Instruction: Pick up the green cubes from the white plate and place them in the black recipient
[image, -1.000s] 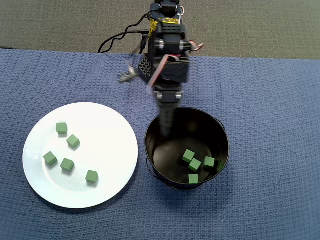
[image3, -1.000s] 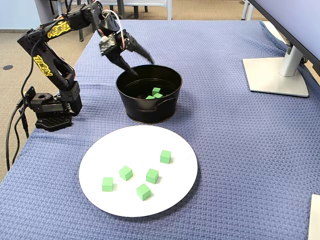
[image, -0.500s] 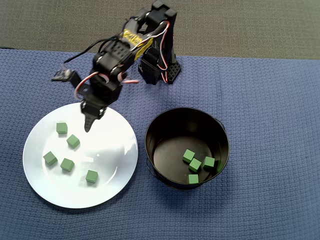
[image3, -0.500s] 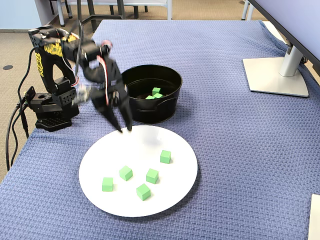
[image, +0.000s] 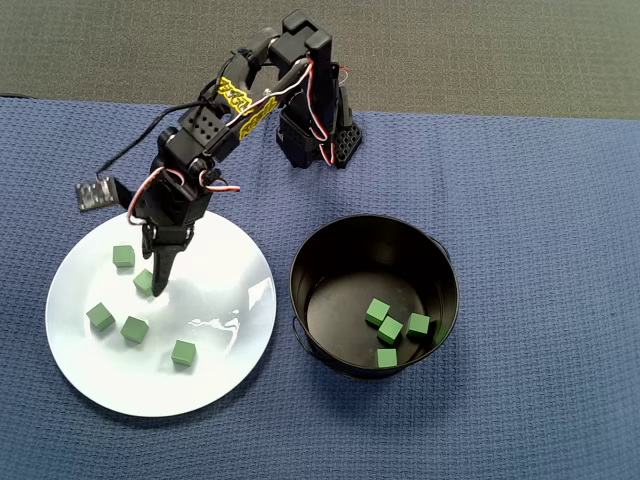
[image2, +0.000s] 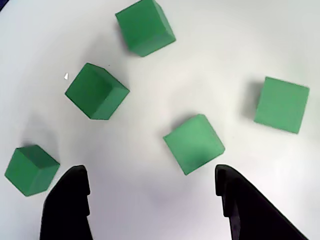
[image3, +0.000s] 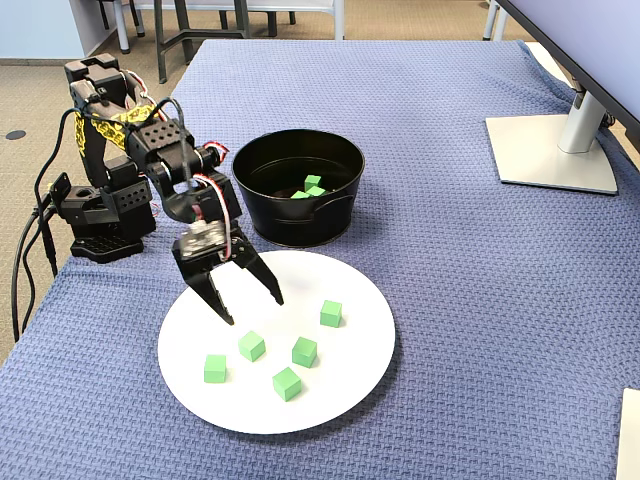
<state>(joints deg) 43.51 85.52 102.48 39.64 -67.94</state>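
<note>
Blue cloth (image: 520, 200) underneath, white plate (image: 110, 375) bearing five green cubes (image: 183, 352) left of the black pot (image: 400, 245) overhead, claw (image2: 149, 175) spread wide above the plate, nearest cube (image2: 194, 144) just ahead of the gap, toward the wrist view's right finger.

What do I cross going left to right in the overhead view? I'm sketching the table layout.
White plate with five green cubes and the open gripper over it → black recipient holding four green cubes.
</note>
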